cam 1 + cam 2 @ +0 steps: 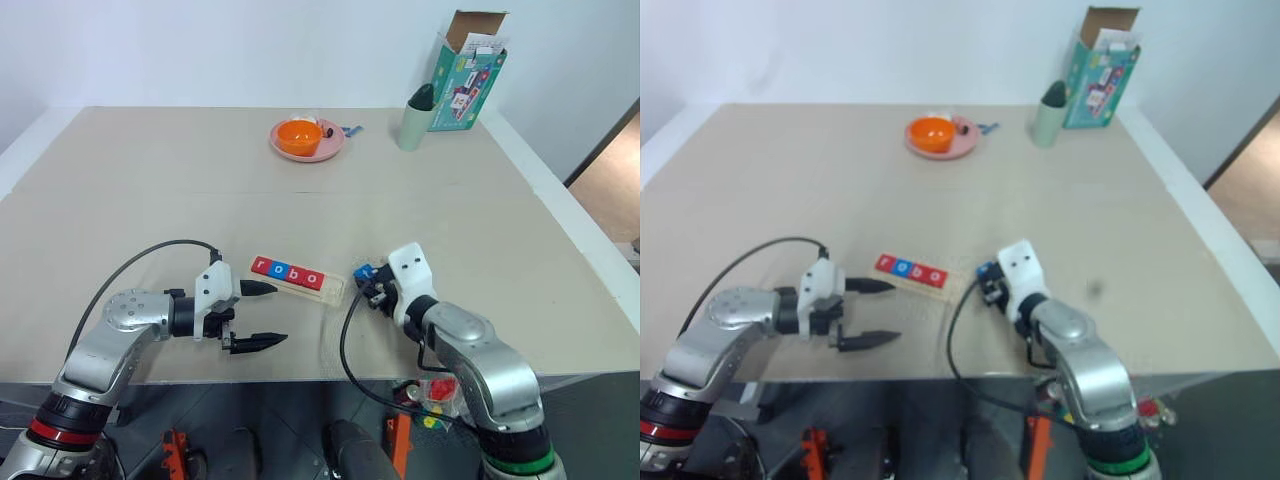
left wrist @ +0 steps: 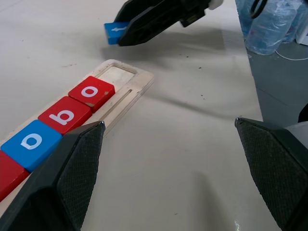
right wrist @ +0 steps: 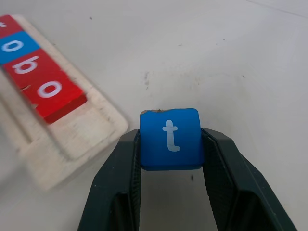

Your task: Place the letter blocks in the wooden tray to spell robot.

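The small blue square tile with the white letter t (image 3: pixel 170 138) is pinched between the two black fingers of the right gripper (image 3: pixel 169 166), one finger on each side edge, the letter facing up at the wrist camera. It sits up off the beige tabletop (image 1: pixel 450 230), just beside the right end of the long pale wooden tray (image 1: pixel 333 291), not yet over it.

And in that tray, four tiles are already lined up in the groove: a red r (image 1: pixel 262 266), a blue o (image 1: pixel 277 270), a red b (image 1: pixel 295 275) and a red o (image 1: pixel 313 280), touching one another (reading r-o-b-o from the robot's left). The last slot (image 2: pixel 117 74) at the right end stands bare, pale wood showing.

Over on the other side, the left gripper (image 1: pixel 262 314) hovers near the tray's left end with its black fingers spread wide, nothing between them; one fingertip (image 1: pixel 262 288) points at the left end of the tray, the other (image 1: pixel 268 341) lies nearer the table's front edge.

Far back on the table, well apart from all this, a round pink plate (image 1: pixel 330 146) carries an orange bowl (image 1: pixel 299 136). To its right stands a pale green cup (image 1: pixel 414 124), and just beside that a teal cardboard box (image 1: pixel 468 78) with its top flaps open.
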`<state>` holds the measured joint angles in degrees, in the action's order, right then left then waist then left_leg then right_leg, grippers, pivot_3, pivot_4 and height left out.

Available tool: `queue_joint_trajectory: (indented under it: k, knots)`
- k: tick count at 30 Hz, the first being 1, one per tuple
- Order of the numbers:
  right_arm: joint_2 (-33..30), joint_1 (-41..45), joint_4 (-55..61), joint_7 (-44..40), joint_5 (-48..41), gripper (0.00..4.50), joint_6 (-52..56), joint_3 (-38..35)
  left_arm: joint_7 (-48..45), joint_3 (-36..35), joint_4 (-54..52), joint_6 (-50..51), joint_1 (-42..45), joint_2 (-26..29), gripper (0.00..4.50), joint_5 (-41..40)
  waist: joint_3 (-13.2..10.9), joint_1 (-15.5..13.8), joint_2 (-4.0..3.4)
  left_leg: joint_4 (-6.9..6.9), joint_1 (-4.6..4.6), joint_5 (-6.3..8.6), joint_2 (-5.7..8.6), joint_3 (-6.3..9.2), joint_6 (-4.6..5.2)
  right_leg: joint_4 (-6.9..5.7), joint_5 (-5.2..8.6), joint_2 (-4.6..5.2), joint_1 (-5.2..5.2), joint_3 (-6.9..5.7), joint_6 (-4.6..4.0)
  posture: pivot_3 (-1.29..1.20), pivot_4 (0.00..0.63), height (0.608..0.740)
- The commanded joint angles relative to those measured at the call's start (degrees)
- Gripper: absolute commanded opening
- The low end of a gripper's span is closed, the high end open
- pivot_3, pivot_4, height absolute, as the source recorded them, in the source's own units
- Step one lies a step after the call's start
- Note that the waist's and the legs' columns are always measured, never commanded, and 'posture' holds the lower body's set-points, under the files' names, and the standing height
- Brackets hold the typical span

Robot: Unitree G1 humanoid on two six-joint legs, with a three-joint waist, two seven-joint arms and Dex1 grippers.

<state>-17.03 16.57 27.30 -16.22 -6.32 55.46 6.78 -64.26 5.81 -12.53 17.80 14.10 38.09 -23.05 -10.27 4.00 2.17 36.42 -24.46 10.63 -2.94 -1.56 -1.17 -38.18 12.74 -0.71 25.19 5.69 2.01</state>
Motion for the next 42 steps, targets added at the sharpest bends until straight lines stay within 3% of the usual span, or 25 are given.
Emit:
queue_joint_trajectory:
  k: [1,5,7,13,14,18,22,27,31,42]
  knots:
    - [0.4,1.9,-0.4,1.4,0.9,1.20,0.8,0.3,0.1,-0.8,-1.7,-0.9,-0.1,0.3,4.50,-0.3,0.0,0.0,0.00,-0.01,-0.03,0.00,0.00,0.00,0.00,0.00,0.02,0.00,0.01,0.00,0.03,0.00,0.150,0.740]
    - [1.4,2.5,-0.8,3.6,1.6,1.20,4.0,0.2,0.6,-0.8,-2.1,-0.9,-0.7,0.1,4.50,-0.2,0.0,0.1,0.00,-0.03,-0.08,0.02,0.00,0.01,-0.02,0.01,0.05,0.00,0.05,0.00,0.08,0.00,0.150,0.740]
    - [2.0,2.5,-0.2,3.9,1.2,2.25,5.1,0.3,0.9,-0.8,-2.4,-0.8,-1.1,0.1,4.50,-0.1,0.0,0.1,0.00,-0.04,-0.08,0.02,0.00,0.02,-0.02,0.00,0.05,0.00,0.06,0.00,0.07,0.00,0.150,0.740]
    - [-1.1,4.7,1.6,0.5,-1.1,4.38,4.3,-2.6,1.2,-0.4,-2.6,-1.1,-1.4,0.0,4.50,0.2,0.0,0.2,0.00,0.00,-0.06,0.02,0.00,0.01,-0.01,0.00,0.02,0.00,0.04,0.01,0.04,0.00,0.150,0.740]
    - [-2.4,6.2,1.6,-1.8,-2.8,4.48,3.9,-4.2,1.2,-0.3,-2.5,-1.2,-1.3,-0.1,4.50,0.3,0.0,0.2,-0.01,0.00,-0.06,0.02,0.00,0.00,0.00,0.00,0.02,0.01,0.04,0.02,0.04,0.00,0.150,0.740]
    - [-12.6,13.9,-6.3,-18.6,-9.7,4.48,-3.3,-6.6,1.1,0.2,-1.4,-2.0,-0.6,-0.7,4.50,0.6,0.0,0.2,-0.02,0.08,-0.06,0.01,0.03,-0.05,0.00,0.02,-0.01,0.02,0.02,0.09,0.09,0.00,0.150,0.740]
    - [-20.5,19.8,-25.0,-39.6,-9.0,4.48,-23.4,-0.8,1.1,1.0,-0.6,-2.7,0.3,-1.7,4.50,1.0,0.0,0.3,0.01,0.03,0.06,0.01,0.03,-0.01,0.01,0.07,-0.01,0.01,-0.14,-0.01,0.09,0.00,0.150,0.740]
    - [-20.8,25.2,-46.9,-60.9,-5.7,4.48,-51.0,5.5,1.3,1.1,-1.2,-2.6,0.3,-2.0,4.50,1.1,0.0,0.4,-0.02,-0.05,0.13,0.07,0.01,-0.01,0.11,0.06,-0.06,-0.03,-0.15,0.00,0.22,0.00,0.150,0.740]
    - [-18.4,30.9,-63.0,-66.9,-3.2,4.48,-65.0,6.5,2.0,0.1,-2.6,-2.0,-0.8,-1.4,4.50,0.7,0.0,0.6,-0.05,-0.06,0.12,0.11,0.02,-0.04,0.17,0.05,-0.14,-0.03,-0.12,0.03,0.36,0.00,0.150,0.740]
    - [-12.9,39.3,-84.4,-69.1,1.1,4.48,-78.8,5.5,4.0,-2.3,-6.4,-0.2,-3.5,-0.3,4.50,-1.1,0.0,0.5,-0.06,-0.01,0.15,0.10,0.01,-0.04,0.17,0.02,-0.14,0.00,-0.17,0.06,0.29,0.00,0.150,0.740]
